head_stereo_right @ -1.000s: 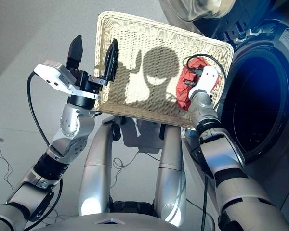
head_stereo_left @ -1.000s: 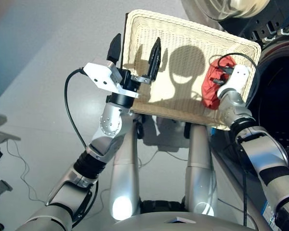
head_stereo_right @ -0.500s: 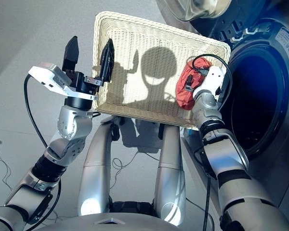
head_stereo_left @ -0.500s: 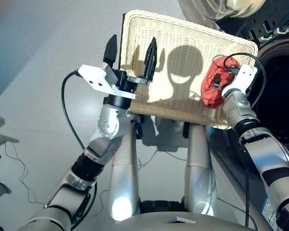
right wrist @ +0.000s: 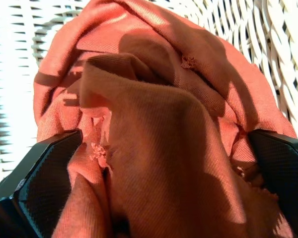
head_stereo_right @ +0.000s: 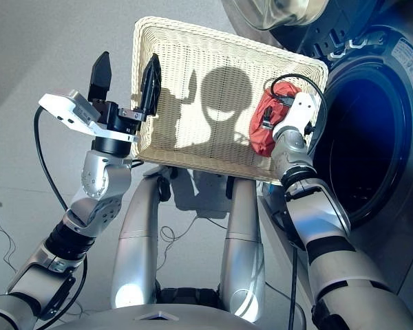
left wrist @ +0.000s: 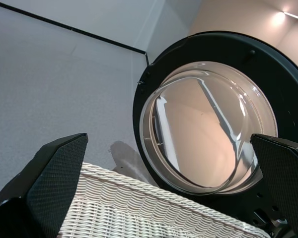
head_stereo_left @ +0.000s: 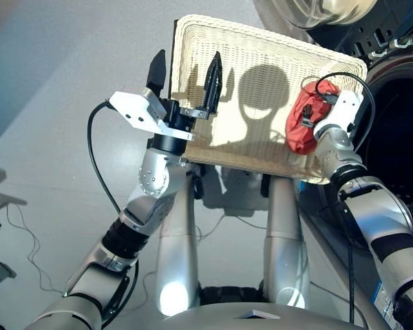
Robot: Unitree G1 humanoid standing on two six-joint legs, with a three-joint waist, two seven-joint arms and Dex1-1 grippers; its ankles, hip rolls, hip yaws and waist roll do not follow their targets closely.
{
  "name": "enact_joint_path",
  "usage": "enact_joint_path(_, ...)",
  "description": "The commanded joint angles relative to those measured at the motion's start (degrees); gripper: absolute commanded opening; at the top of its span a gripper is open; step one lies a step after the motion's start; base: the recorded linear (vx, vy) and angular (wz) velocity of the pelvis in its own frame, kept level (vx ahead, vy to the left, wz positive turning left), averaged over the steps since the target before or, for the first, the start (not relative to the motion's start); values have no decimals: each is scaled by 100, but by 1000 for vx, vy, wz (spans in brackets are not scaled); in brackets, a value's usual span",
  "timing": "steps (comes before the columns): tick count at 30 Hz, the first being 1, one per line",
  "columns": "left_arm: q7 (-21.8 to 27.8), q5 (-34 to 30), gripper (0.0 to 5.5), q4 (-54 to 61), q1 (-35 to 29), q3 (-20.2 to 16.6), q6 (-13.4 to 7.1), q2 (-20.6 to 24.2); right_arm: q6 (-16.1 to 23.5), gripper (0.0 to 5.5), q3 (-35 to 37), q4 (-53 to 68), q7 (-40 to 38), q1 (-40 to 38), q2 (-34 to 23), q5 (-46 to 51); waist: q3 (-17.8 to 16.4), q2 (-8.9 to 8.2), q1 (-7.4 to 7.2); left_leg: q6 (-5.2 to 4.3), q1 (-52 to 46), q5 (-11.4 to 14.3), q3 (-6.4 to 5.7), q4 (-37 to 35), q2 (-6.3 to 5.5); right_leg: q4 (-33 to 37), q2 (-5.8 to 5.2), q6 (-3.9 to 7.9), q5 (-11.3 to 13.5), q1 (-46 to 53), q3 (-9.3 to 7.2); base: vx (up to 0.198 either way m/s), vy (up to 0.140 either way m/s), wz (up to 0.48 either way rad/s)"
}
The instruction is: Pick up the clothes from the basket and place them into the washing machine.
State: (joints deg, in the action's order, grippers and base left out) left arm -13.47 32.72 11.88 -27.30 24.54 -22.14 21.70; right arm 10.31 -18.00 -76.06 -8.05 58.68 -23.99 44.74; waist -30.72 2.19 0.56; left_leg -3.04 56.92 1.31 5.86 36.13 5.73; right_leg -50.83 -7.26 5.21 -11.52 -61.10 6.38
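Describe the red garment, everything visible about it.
The red garment is a small, soft, crumpled piece of orange-red woven cloth, bunched into folds with small frayed spots. It lies in the cream wicker basket, near the end closest to the washing machine. The right gripper is on it, one black finger at each side of the bunched cloth.

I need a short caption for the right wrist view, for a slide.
Right gripper closing around the crumpled red garment lying in the cream wicker basket.
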Motion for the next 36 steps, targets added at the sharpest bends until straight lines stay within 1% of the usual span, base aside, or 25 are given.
enact_joint_path(1,67,27,550,745,-142,-74,-188,36,-48,550,-34,-195,34,238,-27,-170,92,200,242,-62,-42,1123,134,1074,2,496,-22,-106,438,46,-403,0,0,0)
enact_joint_path(3,106,55,550,786,-140,-55,-185,33,-80,550,1,-252,26,261,-53,-229,92,266,263,-56,17,1122,137,1120,-3,442,-25,-105,432,-25,-394,0,0,0)
enact_joint_path(7,124,60,550,813,-128,-44,-169,13,-107,550,35,-308,23,248,-49,-332,92,328,293,-39,62,1117,158,1151,-11,407,-17,-105,442,-81,-387,0,0,0)
enact_joint_path(11,100,27,550,822,-169,-26,-139,18,-111,550,53,-335,17,245,-37,-310,92,328,292,-27,58,1117,174,1137,-8,414,-11,-108,438,-84,-391,0,0,0)
enact_joint_path(12,92,14,550,820,-175,-26,-134,15,-116,451,53,-344,26,241,-30,-313,92,319,287,-26,58,1115,173,1131,-7,412,-10,-109,443,-91,-391,0,0,0)
enact_joint_path(13,91,13,550,812,-188,-10,-126,11,-113,274,54,-369,26,238,-28,-324,92,313,283,-25,64,1113,167,1134,-6,411,-12,-109,446,-90,-393,0,0,0)
enact_joint_path(14,81,7,550,806,-197,-2,-122,12,-98,15,58,-370,11,237,-28,-331,92,311,278,-26,62,1113,170,1131,-6,417,-14,-110,450,-85,-391,0,0,0)
enact_joint_path(15,79,2,550,816,-198,-2,-118,10,-93,0,68,-366,4,231,-25,-337,92,308,272,-27,63,1108,168,1128,-3,416,-21,-108,452,-89,-392,0,0,0)
enact_joint_path(22,62,15,550,821,-194,-43,-110,13,-77,0,61,-348,-5,183,-20,-357,92,260,242,-31,11,1099,169,1084,-5,451,-18,-116,454,-44,-400,0,0,0)
enact_joint_path(28,17,-12,550,799,-168,-91,-118,24,24,0,61,-150,-28,36,-44,-248,92,164,185,-35,-14,1090,156,1053,-14,490,-21,-119,468,-3,-407,0,0,0)
enact_joint_path(31,6,-37,550,802,-127,-137,-123,48,128,0,96,170,-59,-162,-112,-166,92,105,130,-40,-15,1078,141,1039,-14,519,-26,-111,470,8,-415,0,0,0)
enact_joint_path(32,-34,-107,550,816,-93,-187,-122,85,259,0,158,443,-150,-329,-202,-133,92,52,77,-44,-22,1076,130,1024,-15,545,-27,-108,476,22,-408,0,0,0)
enact_joint_path(33,-36,-110,550,819,-88,-185,-120,86,256,0,161,458,-159,-342,-200,-137,92,49,77,-43,-30,1074,131,1019,-17,546,-29,-108,476,28,-407,0,0,0)
enact_joint_path(36,-74,-219,550,861,2,-305,-151,146,493,0,316,1121,-375,-821,-346,-205,92,-54,-19,-44,-51,1067,124,991,-15,571,-29,-98,480,47,-412,0,0,0)
